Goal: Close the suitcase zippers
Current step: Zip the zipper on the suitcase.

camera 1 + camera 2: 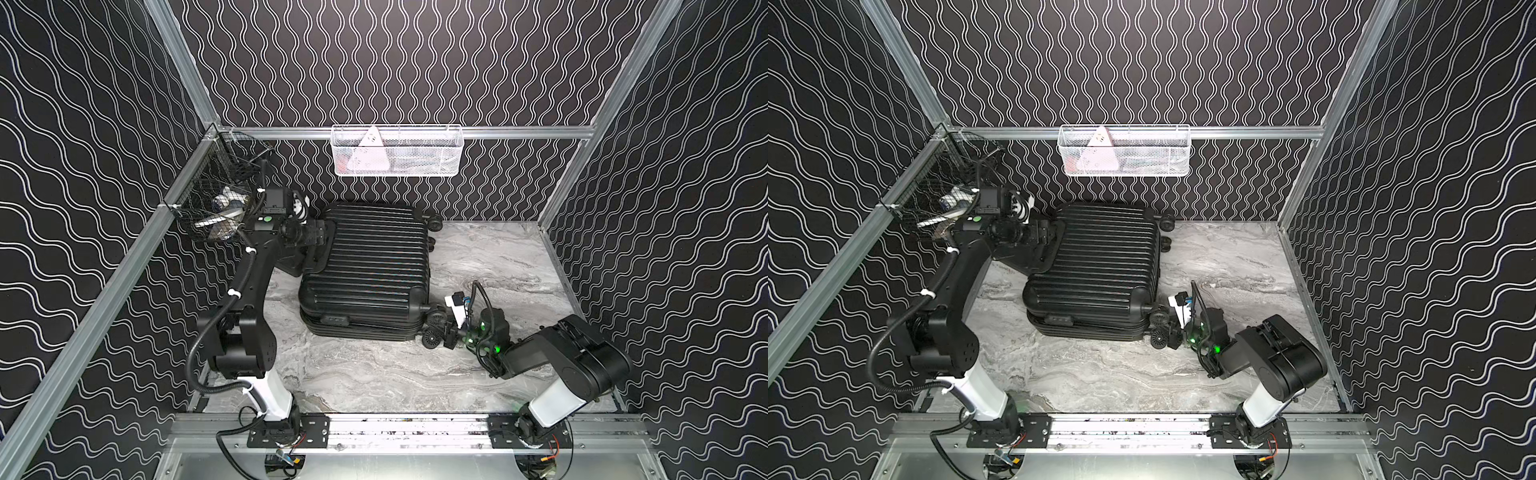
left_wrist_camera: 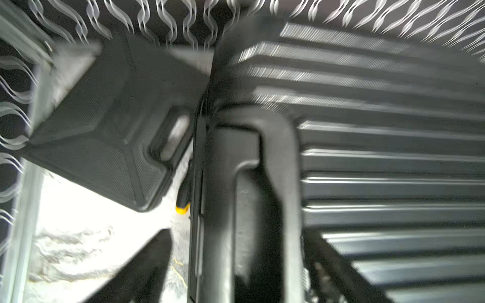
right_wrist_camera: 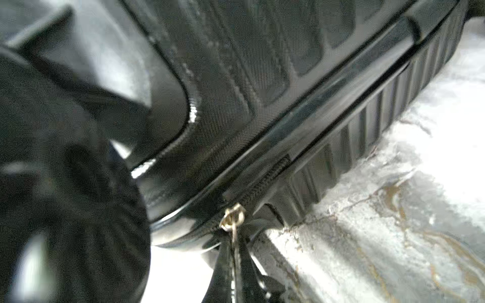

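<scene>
Left hand (image 1: 316, 237) hovered, fingers spread wide, over the top handle (image 2: 246, 183) of the suitcase (image 1: 370, 266), far left, beside a small flat black case (image 2: 105, 131). Suitcase lay flat mid-desk (image 1: 498, 266), wheels (image 1: 434, 328) rightward. Right hand (image 3: 233, 259) pressed together, pinching the zipper pull (image 3: 232, 217) at the near right corner.

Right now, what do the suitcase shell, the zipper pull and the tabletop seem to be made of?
Suitcase shell: probably hard plastic, semi-gloss; moulded ribs catch streaky highlights.
Zipper pull: metal, pale and shiny, glinting.
Tabletop: grey-veined marble look, slightly glossy; real stone or printed laminate, can't tell.
</scene>
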